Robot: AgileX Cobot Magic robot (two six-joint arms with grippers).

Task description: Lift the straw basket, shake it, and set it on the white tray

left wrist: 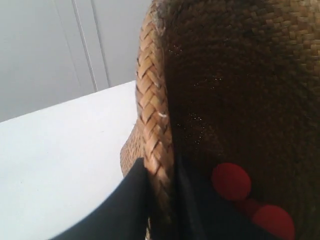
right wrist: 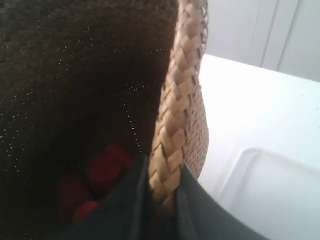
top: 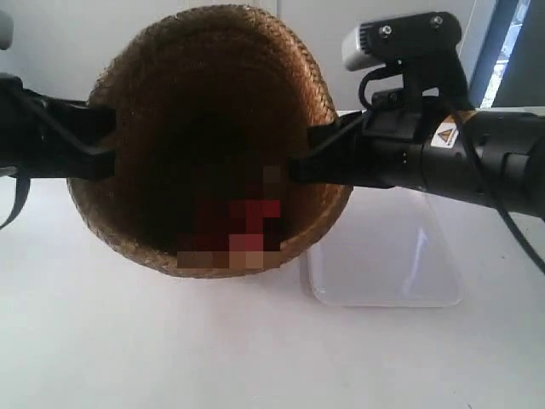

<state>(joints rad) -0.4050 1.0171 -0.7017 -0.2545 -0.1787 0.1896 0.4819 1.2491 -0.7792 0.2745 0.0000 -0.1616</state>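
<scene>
The straw basket [top: 213, 102] hangs in the air above the table, tipped so its dark inside faces the exterior camera. My left gripper [left wrist: 160, 175] is shut on the braided rim [left wrist: 152, 100], one finger inside the basket and one outside. It shows at the exterior view's left [top: 106, 141]. On the opposite side my right gripper [right wrist: 162, 175] is shut on the rim [right wrist: 177, 100] the same way, seen at the exterior view's right [top: 311, 158]. The white tray [top: 383, 264] lies on the table below the right arm, beside the basket [right wrist: 270, 190].
Red round objects [left wrist: 231, 181] lie in the bottom of the basket [right wrist: 105, 165]. The white table [top: 170, 341] extends in front of and under the basket. A pale wall stands behind [left wrist: 50, 50].
</scene>
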